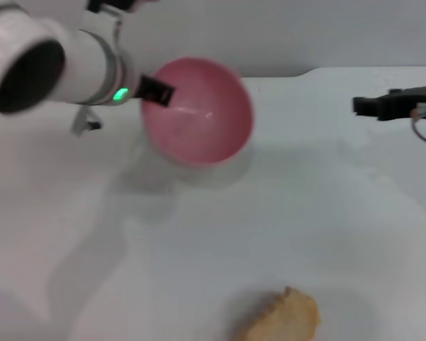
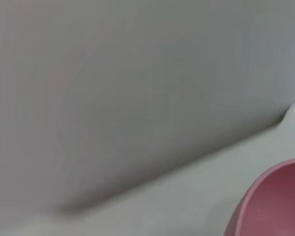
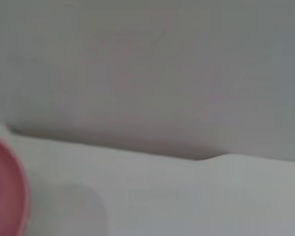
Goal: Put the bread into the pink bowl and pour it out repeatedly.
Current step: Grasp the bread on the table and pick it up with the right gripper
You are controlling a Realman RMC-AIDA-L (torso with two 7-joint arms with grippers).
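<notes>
The pink bowl (image 1: 197,111) hangs tipped on its side above the white table, its empty inside facing the front. My left gripper (image 1: 156,91) is shut on the bowl's left rim, one dark finger showing inside it. The bread (image 1: 282,318) lies on the table near the front edge, right of centre, partly cut off by the frame. A slice of the bowl (image 2: 273,201) shows in the left wrist view, and its rim (image 3: 7,189) in the right wrist view. My right gripper (image 1: 373,106) hovers at the far right, apart from both.
The white table (image 1: 326,206) ends at a back edge against a grey wall (image 1: 284,32), with a small step in that edge right of the bowl. A loose cable (image 1: 424,131) hangs by the right arm.
</notes>
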